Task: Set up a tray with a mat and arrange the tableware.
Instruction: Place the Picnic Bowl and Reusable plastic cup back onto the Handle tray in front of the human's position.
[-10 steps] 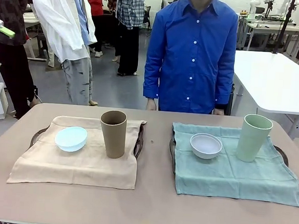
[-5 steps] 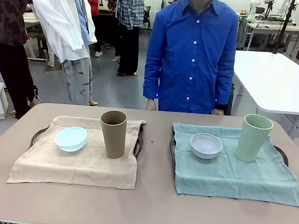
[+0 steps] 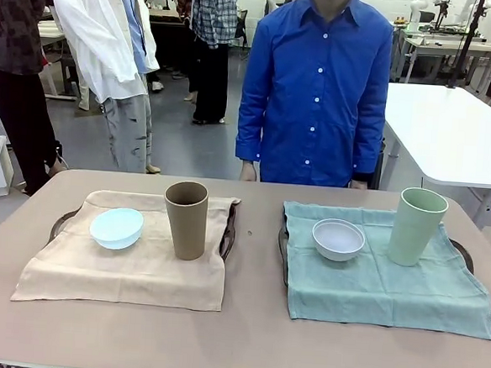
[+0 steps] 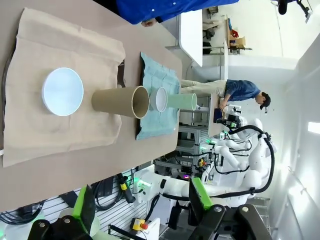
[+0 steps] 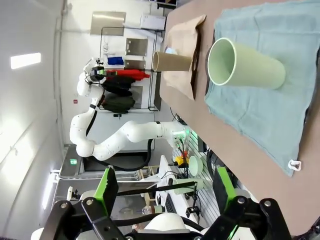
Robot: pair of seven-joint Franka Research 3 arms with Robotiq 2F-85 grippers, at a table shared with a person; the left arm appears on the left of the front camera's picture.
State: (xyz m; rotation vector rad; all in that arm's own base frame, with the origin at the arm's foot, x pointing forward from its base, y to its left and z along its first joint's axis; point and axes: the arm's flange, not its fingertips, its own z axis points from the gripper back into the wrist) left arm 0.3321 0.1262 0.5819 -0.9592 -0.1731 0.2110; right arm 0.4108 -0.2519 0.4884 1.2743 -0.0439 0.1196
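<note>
Left tool (image 4: 142, 210) released, well apart from brown cup (image 4: 120, 101) and pale blue bowl (image 4: 62, 91), right tool (image 5: 165, 192) released, well apart from pale green cup (image 5: 246, 64)

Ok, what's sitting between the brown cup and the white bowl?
Front view: nothing stands between brown cup and white bowl, just mat edges, dark tray rims and bare table.

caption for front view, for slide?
Pale blue bowl and brown cup on beige mat; white bowl, pale green cup on teal mat.
</note>
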